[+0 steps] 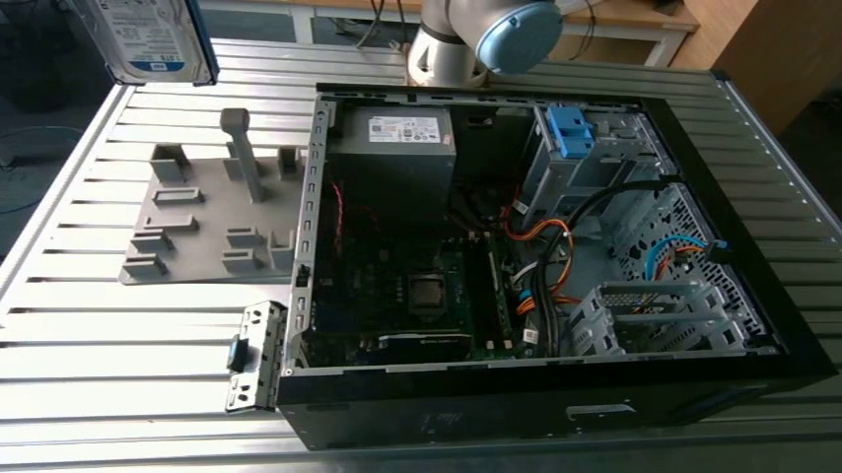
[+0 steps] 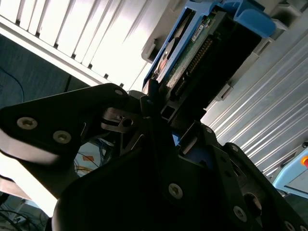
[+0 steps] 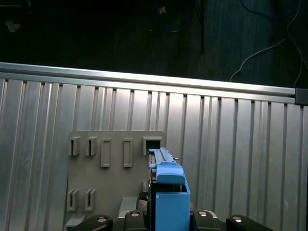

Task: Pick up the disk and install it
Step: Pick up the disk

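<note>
The pincer (image 2: 172, 115) is pinching the disk (image 2: 202, 53) by its blue frame, and in both wrist views the drive is held on edge above the grey holder plate (image 3: 110, 183) that lies on the counter (image 3: 240, 144). In the exterior view the disk hangs in the air at that view's upper left, well apart from the open computer case (image 1: 736, 325). The pick-up therefore appears complete, while installation is not yet done: the drive cage (image 1: 658, 315) inside the case looks empty.

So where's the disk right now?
The disk sits at the exterior view's far upper left, held above the grey fixture plate on the table, clamped in the tool.
</note>
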{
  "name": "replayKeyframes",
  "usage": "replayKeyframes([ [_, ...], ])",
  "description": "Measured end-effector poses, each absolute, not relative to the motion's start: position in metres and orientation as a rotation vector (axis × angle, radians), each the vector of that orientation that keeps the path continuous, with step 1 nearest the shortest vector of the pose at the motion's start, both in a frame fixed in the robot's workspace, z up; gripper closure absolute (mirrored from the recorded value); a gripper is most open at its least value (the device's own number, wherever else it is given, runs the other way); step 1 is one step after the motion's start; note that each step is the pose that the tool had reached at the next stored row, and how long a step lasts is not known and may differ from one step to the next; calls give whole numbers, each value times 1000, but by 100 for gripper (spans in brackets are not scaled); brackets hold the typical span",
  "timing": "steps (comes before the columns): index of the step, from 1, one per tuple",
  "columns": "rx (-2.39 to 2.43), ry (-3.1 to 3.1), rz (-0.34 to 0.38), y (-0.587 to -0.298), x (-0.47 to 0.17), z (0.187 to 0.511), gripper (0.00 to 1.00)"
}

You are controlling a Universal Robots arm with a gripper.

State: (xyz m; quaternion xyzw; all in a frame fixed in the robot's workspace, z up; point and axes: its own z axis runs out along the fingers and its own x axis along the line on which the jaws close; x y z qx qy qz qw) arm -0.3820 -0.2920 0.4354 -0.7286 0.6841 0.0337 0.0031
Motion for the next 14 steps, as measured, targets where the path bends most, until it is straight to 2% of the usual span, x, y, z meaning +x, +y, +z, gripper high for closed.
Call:
replayKeyframes([
  [14, -2284, 2145, 106, -292, -382, 443, 64],
])
